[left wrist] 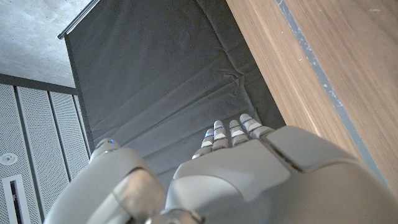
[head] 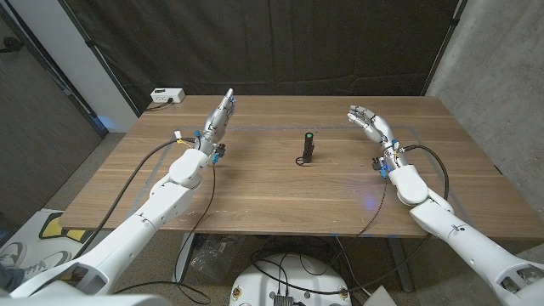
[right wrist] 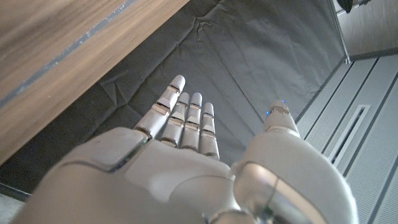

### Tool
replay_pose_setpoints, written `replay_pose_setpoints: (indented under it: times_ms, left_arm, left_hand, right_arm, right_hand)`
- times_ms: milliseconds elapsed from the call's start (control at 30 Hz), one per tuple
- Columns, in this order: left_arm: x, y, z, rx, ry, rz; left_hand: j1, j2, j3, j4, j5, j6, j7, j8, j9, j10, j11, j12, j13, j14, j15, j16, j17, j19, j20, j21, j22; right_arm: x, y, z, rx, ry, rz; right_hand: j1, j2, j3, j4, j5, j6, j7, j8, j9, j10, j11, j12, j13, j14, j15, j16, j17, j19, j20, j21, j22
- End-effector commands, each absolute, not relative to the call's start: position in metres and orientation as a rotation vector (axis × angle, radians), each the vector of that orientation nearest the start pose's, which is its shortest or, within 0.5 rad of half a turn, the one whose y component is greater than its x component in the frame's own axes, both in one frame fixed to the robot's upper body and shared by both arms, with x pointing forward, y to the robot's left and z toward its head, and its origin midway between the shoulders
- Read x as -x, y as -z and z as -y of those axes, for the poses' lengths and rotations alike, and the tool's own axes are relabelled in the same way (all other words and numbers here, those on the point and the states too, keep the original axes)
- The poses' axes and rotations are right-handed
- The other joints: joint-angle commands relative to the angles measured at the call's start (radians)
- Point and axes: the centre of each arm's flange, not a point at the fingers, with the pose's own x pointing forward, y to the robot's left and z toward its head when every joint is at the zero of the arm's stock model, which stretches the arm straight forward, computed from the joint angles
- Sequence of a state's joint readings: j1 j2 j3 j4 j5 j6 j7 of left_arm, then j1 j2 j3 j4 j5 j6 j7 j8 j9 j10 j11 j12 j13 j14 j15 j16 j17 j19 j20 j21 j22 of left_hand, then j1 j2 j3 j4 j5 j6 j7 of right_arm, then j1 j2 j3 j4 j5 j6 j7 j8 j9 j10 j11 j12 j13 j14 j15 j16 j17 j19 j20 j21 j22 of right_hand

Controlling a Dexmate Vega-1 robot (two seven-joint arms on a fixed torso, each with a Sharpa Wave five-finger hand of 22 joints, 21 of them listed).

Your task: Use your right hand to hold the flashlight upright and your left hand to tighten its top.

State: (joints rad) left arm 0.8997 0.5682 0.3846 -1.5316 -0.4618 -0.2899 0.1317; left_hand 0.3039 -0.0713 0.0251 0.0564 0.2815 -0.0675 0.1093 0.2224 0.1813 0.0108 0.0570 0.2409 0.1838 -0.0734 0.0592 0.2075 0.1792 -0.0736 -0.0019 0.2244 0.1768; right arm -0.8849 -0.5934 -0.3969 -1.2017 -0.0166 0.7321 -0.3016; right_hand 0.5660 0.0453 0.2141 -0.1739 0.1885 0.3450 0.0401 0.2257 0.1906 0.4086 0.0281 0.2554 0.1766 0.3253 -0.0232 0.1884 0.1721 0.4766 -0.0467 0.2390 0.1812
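Head view, flashlight upright mid-table, left hand and right hand empty, fingers extended.

The flashlight shows small — its top looks green, but any seam cannot be told.

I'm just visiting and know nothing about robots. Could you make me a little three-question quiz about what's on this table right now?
1. True or false: the flashlight stands upright on the table.
2. Which hand holds it? A) left hand B) right hand C) neither
3. Fill in: the flashlight stands ___ the two hands.

Key: 1 true. 2 C, both hands are open and apart from it. 3 between.
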Motion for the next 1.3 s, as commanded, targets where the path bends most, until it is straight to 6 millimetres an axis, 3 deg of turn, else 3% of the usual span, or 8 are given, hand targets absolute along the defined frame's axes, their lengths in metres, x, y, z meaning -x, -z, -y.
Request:
replay_pose_setpoints:
  times_ms: [33, 233, 467, 633, 867, 933, 1133, 1300]
  left_arm:
    - [-0.604, -0.013, -0.257, -0.137, 0.165, 0.753]
    - [-0.602, -0.012, -0.257, -0.139, 0.167, 0.753]
    - [-0.598, -0.010, -0.258, -0.135, 0.159, 0.754]
    - [-0.595, -0.008, -0.260, -0.132, 0.149, 0.755]
    - [-0.593, -0.004, -0.260, -0.125, 0.144, 0.744]
    - [-0.593, -0.003, -0.260, -0.122, 0.143, 0.741]
    - [-0.594, -0.001, -0.259, -0.114, 0.141, 0.735]
    - [-0.595, -0.002, -0.258, -0.115, 0.152, 0.744]
  left_hand:
    - [0.002, 0.006, -0.005, 0.000, 0.003, 0.004, 0.004, 0.003, 0.003, 0.008, -0.001, -0.004, 0.002, 0.008, -0.001, -0.004, 0.003, -0.006, -0.001, -0.003, 0.003]
    - [0.003, 0.007, -0.006, -0.001, 0.003, 0.007, 0.002, 0.003, 0.003, 0.009, -0.004, -0.005, 0.002, 0.009, -0.002, -0.005, 0.003, -0.007, 0.001, -0.004, 0.003]
    - [0.005, 0.008, -0.007, -0.001, 0.002, 0.009, 0.001, 0.001, 0.003, 0.011, -0.004, -0.006, 0.003, 0.009, -0.003, -0.007, 0.003, -0.008, 0.002, -0.005, 0.003]
    - [0.006, 0.009, -0.008, -0.001, 0.002, 0.011, -0.001, 0.001, 0.003, 0.012, -0.005, -0.007, 0.003, 0.010, -0.002, -0.008, 0.003, -0.007, 0.003, -0.006, 0.003]
    - [0.008, 0.010, -0.009, -0.001, 0.001, 0.015, -0.002, 0.000, 0.004, 0.015, -0.008, -0.009, 0.003, 0.013, -0.004, -0.008, 0.003, -0.010, 0.006, -0.008, 0.003]
    - [0.008, 0.011, -0.010, -0.001, 0.001, 0.016, -0.002, 0.000, 0.004, 0.015, -0.006, -0.009, 0.003, 0.014, -0.004, -0.009, 0.003, -0.011, 0.008, -0.009, 0.003]
    - [0.010, 0.014, -0.010, -0.001, 0.001, 0.020, -0.003, -0.001, 0.004, 0.017, -0.009, -0.010, 0.003, 0.015, -0.006, -0.009, 0.003, -0.012, 0.011, -0.010, 0.003]
    - [0.012, 0.016, -0.010, -0.001, 0.000, 0.021, -0.003, -0.002, 0.004, 0.017, -0.010, -0.011, 0.003, 0.014, -0.006, -0.011, 0.003, -0.011, 0.010, -0.011, 0.004]
  right_arm:
    - [-0.601, 0.040, 0.293, 0.718, -0.003, 1.037]
    - [-0.611, 0.040, 0.289, 0.763, -0.012, 1.023]
    - [-0.622, 0.042, 0.284, 0.831, -0.017, 1.002]
    - [-0.621, 0.042, 0.281, 0.898, 0.008, 1.017]
    - [-0.629, 0.044, 0.276, 0.989, -0.059, 0.964]
    - [-0.631, 0.045, 0.274, 1.003, -0.079, 0.950]
    - [-0.633, 0.050, 0.270, 1.043, -0.131, 0.924]
    - [-0.630, 0.055, 0.267, 1.062, -0.147, 0.922]
  right_hand:
    - [0.029, -0.005, 0.011, -0.001, 0.009, 0.001, -0.027, -0.002, 0.002, 0.008, -0.016, -0.005, 0.003, -0.007, -0.008, -0.005, 0.002, -0.011, -0.044, -0.009, 0.003]
    - [0.108, -0.024, 0.025, -0.005, 0.022, 0.035, -0.052, -0.001, 0.003, 0.053, -0.050, -0.003, 0.002, 0.043, -0.047, 0.004, 0.001, 0.049, -0.077, 0.003, 0.002]
    - [0.160, -0.021, 0.038, -0.008, 0.029, 0.056, -0.058, 0.001, 0.003, 0.070, -0.056, -0.004, 0.002, 0.059, -0.052, 0.003, 0.001, 0.064, -0.085, 0.003, 0.002]
    - [0.178, -0.057, 0.024, 0.008, 0.035, 0.061, -0.068, -0.007, 0.004, 0.060, -0.063, -0.021, 0.002, 0.006, -0.048, -0.016, 0.003, -0.016, -0.048, -0.036, 0.002]
    - [0.170, -0.065, 0.014, 0.023, 0.042, 0.050, -0.082, -0.016, 0.005, 0.042, -0.071, -0.034, 0.002, -0.043, -0.031, -0.021, 0.005, -0.057, -0.036, -0.049, 0.003]
    - [0.166, -0.063, 0.011, 0.029, 0.046, 0.036, -0.104, -0.023, 0.005, 0.023, -0.096, -0.043, 0.003, -0.063, -0.010, -0.020, 0.007, -0.086, -0.019, -0.055, 0.003]
    - [0.162, -0.065, 0.006, 0.035, 0.053, 0.031, -0.146, -0.025, 0.007, 0.018, -0.153, -0.045, 0.005, -0.079, 0.011, -0.014, 0.009, -0.103, -0.008, -0.052, 0.004]
    - [0.162, -0.066, 0.005, 0.035, 0.054, 0.033, -0.153, -0.024, 0.007, 0.021, -0.157, -0.044, 0.005, -0.079, 0.012, -0.013, 0.009, -0.104, -0.006, -0.051, 0.004]
